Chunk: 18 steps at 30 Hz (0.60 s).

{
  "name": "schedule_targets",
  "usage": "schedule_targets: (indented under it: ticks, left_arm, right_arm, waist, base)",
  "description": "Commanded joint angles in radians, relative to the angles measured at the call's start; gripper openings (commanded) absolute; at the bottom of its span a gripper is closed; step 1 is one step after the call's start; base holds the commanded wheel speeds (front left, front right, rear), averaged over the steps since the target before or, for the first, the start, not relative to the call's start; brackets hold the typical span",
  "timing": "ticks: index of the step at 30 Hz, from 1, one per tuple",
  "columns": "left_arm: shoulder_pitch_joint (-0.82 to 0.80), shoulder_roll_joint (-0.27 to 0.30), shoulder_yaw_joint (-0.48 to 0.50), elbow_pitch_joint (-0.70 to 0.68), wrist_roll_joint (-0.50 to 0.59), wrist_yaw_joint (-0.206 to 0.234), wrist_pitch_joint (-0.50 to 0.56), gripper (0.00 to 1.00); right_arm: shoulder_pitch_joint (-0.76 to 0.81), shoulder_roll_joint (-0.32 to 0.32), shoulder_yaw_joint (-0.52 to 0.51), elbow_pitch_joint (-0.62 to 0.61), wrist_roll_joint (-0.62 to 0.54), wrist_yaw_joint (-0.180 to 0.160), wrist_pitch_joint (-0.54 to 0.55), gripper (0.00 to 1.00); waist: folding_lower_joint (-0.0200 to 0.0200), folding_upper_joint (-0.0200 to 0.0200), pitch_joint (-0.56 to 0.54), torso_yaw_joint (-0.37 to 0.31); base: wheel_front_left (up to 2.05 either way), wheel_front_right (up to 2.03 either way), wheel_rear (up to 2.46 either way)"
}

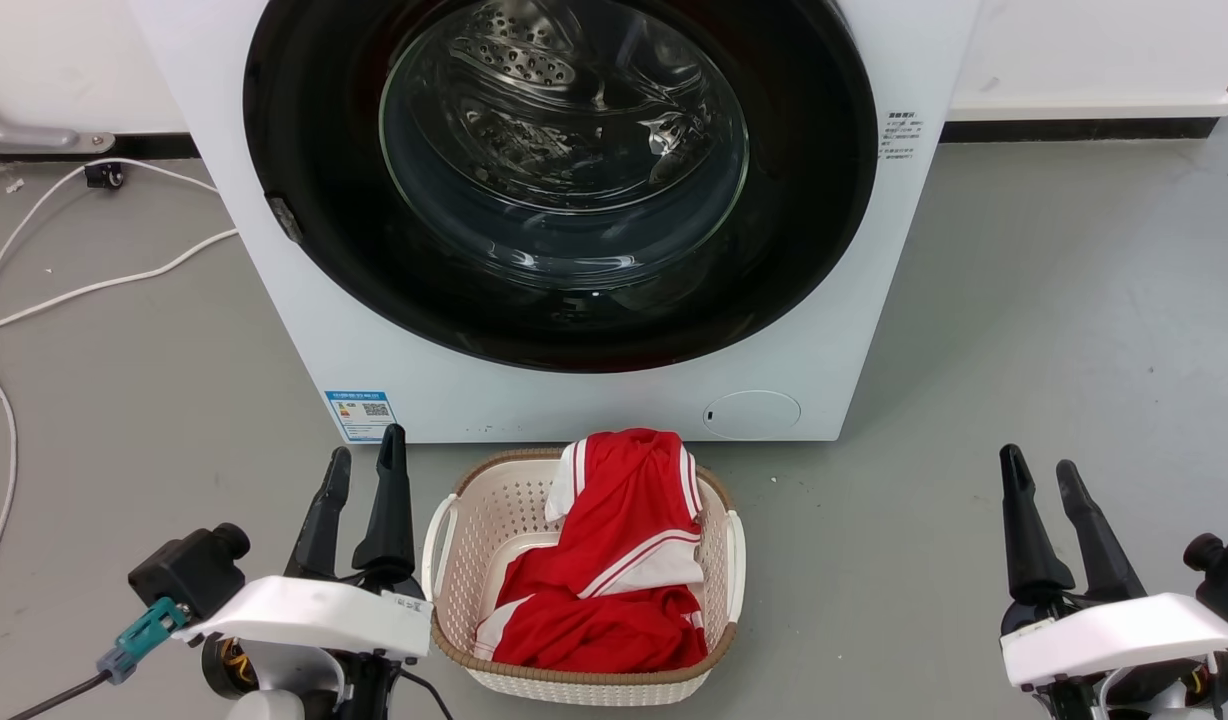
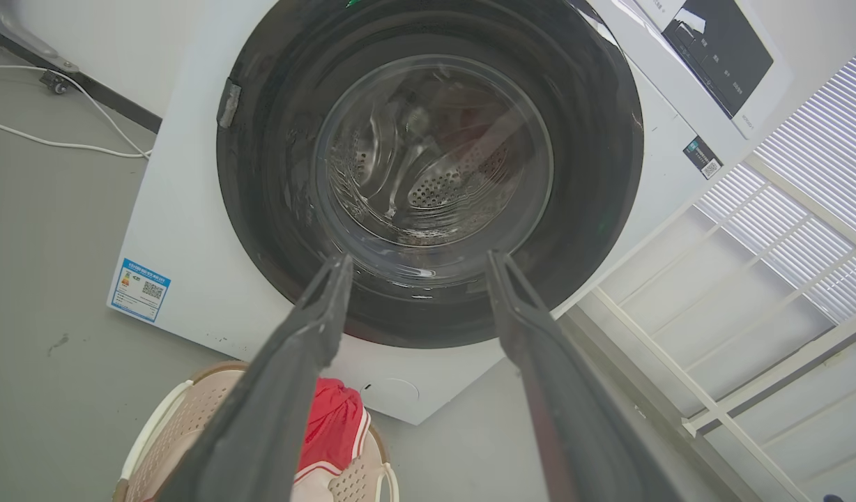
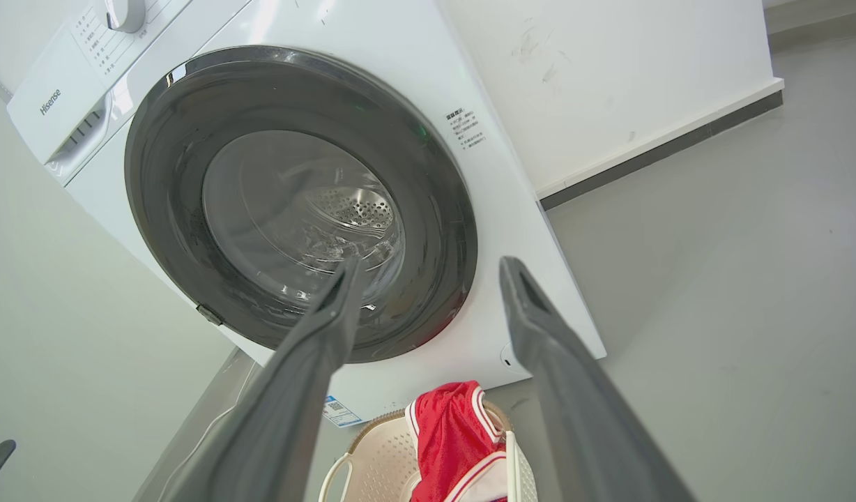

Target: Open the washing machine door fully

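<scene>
Contact is not yet made. The washing machine door [image 1: 564, 180] sits shut and flush in the front of the washing machine [image 1: 594, 400], straight ahead of the robot. The left gripper [image 1: 366, 445] and the right gripper [image 1: 1036, 460] rest low on either side, each with fingers apart and holding nothing, probably so that either one can reach the rim. Between them a basket [image 1: 444, 530] with a red garment [image 1: 624, 540] stands just before the machine, so the door likely must swing above it.
</scene>
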Motion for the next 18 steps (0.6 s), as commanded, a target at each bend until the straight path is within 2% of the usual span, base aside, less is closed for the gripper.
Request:
schedule_targets:
  ticks: [1,18]
  left_arm:
    - [-0.001,0.002,-0.005,-0.017,0.039,0.004,-0.011,1.00]
    - [0.016,0.006,-0.031,-0.016,0.253,0.012,-0.057,1.00]
  right_arm:
    - [0.000,0.001,0.005,-0.022,-0.040,0.000,-0.008,1.00]
    - [0.011,0.003,0.024,-0.051,-0.249,0.000,-0.020,1.00]
  waist:
    - [0.0000,0.0000,0.000,0.000]
    - [0.0000,0.0000,0.002,0.001]
  base:
    - [0.00,0.00,0.00]
    - [0.00,0.00,0.00]
